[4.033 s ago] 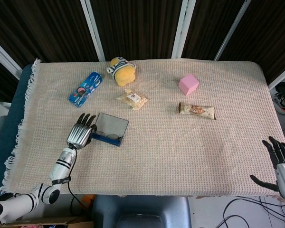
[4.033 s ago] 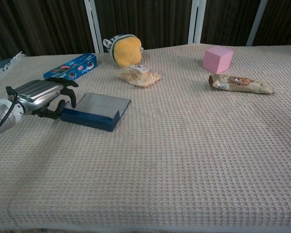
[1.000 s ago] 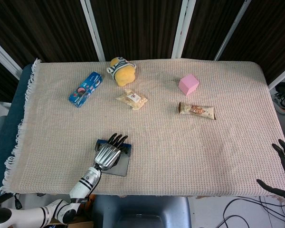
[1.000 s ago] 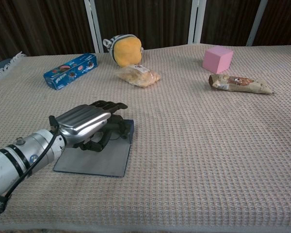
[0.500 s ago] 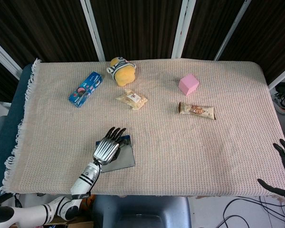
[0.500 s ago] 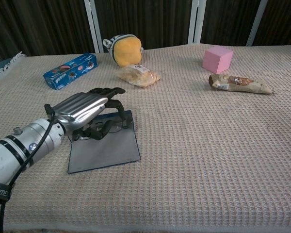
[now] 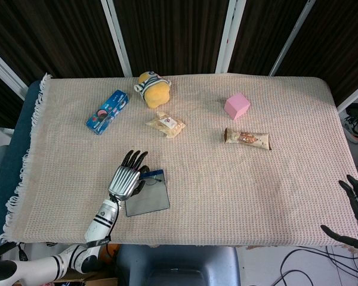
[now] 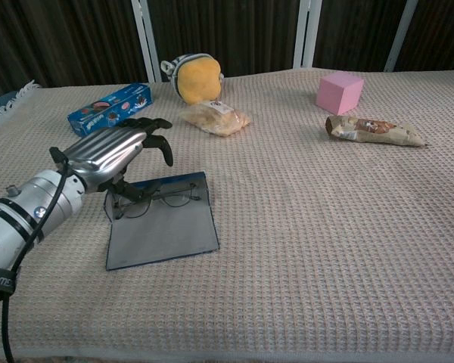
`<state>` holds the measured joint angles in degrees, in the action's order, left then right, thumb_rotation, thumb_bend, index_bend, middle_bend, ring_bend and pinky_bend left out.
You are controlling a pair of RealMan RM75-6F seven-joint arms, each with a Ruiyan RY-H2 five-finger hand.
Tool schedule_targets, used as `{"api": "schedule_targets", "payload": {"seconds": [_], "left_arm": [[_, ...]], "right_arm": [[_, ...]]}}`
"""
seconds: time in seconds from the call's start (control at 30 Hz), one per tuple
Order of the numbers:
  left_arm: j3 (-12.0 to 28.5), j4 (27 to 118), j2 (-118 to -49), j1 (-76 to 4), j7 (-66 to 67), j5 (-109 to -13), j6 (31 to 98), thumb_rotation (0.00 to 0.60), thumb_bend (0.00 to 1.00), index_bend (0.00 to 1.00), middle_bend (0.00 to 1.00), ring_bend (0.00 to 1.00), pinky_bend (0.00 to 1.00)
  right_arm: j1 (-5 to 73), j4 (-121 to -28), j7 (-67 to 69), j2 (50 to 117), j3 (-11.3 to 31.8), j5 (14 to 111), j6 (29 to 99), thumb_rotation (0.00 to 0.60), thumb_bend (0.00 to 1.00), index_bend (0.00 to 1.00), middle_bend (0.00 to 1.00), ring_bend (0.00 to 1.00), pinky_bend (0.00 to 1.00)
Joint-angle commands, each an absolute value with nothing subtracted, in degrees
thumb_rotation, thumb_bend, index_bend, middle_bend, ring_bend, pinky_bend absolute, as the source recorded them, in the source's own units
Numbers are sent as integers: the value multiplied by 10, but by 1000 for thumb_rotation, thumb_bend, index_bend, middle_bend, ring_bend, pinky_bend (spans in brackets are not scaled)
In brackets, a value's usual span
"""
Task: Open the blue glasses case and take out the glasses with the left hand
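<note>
The blue glasses case [image 7: 149, 199] lies open near the table's front left, with its lid flat on the cloth [image 8: 163, 234]. Thin wire-framed glasses [image 8: 170, 200] rest across the case's far end, seen small in the head view [image 7: 149, 177]. My left hand [image 8: 110, 157] hovers over the left end of the case [image 7: 124, 177]. Its upper fingers are stretched out, and its thumb reaches down over the left end of the glasses. My right hand [image 7: 357, 208] hangs off the table's front right corner with its fingers spread and nothing in it.
A blue snack box [image 7: 107, 112] lies at the back left. A yellow plush toy [image 7: 153, 88] and a clear snack packet [image 7: 166, 124] sit behind the case. A pink cube [image 7: 236, 105] and a wrapped bar [image 7: 247, 139] are to the right. The table's front edge is close to the case.
The case has come from mid-left toward the front edge and its lid now lies flat. In the last half second my left hand rose and shifted left, uncovering the glasses.
</note>
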<state>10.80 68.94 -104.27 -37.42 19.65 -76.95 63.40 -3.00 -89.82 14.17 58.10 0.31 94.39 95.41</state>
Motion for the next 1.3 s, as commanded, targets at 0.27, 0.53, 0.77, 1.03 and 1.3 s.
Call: {"api": "schedule_targets", "payload": {"seconds": [0.27, 0.53, 0.77, 1.03, 1.3], "left_arm": [[118, 680, -1051, -382, 230, -743, 628, 600, 333, 360, 54, 0, 29], [123, 666, -1055, -390, 234, -719, 608, 600, 339, 393, 55, 0, 27], [122, 671, -1050, -394, 240, -702, 594, 600, 347, 418, 55, 0, 21], [122, 675, -1046, -396, 236, -697, 589, 600, 361, 440, 55, 0, 12], [121, 688, -1036, -401, 234, -685, 575, 600, 367, 443, 52, 0, 4]], "right_arm": [[-30, -899, 140, 582, 3, 943, 954, 600, 128, 0, 0, 0, 0], [-30, -899, 142, 582, 4, 941, 955, 600, 127, 0, 0, 0, 0], [-30, -899, 141, 582, 5, 941, 954, 600, 127, 0, 0, 0, 0], [-30, -899, 139, 582, 5, 940, 953, 600, 128, 0, 0, 0, 0], [-29, -900, 135, 583, 6, 939, 952, 600, 128, 0, 0, 0, 0]]}}
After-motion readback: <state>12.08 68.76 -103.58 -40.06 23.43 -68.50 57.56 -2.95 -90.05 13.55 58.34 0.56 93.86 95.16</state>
